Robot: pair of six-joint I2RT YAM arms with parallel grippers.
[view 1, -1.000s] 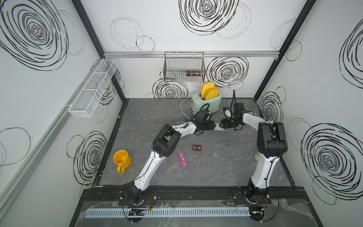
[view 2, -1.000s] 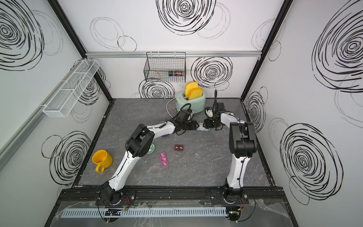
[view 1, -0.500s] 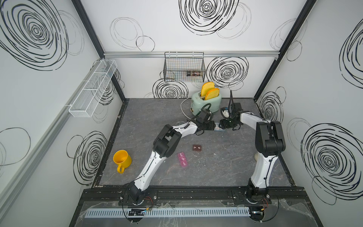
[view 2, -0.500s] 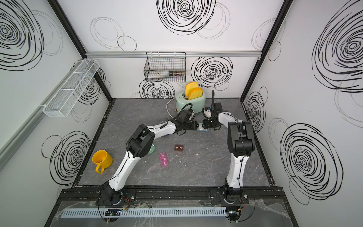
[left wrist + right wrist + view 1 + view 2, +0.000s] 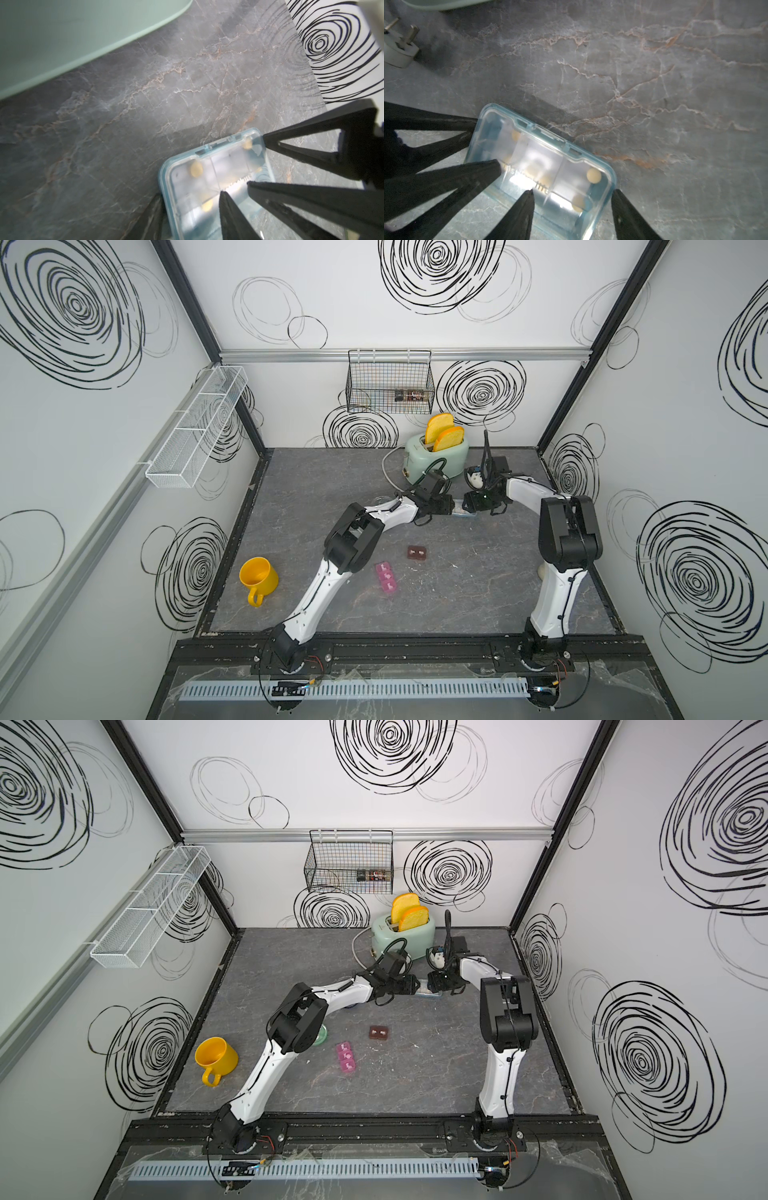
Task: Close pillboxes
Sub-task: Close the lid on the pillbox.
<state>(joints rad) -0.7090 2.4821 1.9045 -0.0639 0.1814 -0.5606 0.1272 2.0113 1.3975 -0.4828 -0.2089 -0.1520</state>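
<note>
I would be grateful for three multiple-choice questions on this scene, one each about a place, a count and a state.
1. Where is the clear-blue rectangular plastic pillbox?
A. On the grey marbled table, between the left gripper and the right gripper.
B. Held high in the air.
C. At the table's front edge.

2. How many orange toast slices stand in the mint-green toaster?
A. One.
B. Two.
C. Four.

3. How is the white plug?
A. Pushed into a wall socket.
B. Held by a gripper.
C. Lying loose on the table, prongs bare.

Answers:
1 A, both wrist views show both grippers at the box on the table.
2 B, both top views show two slices.
3 C, the right wrist view shows it lying free.
</note>
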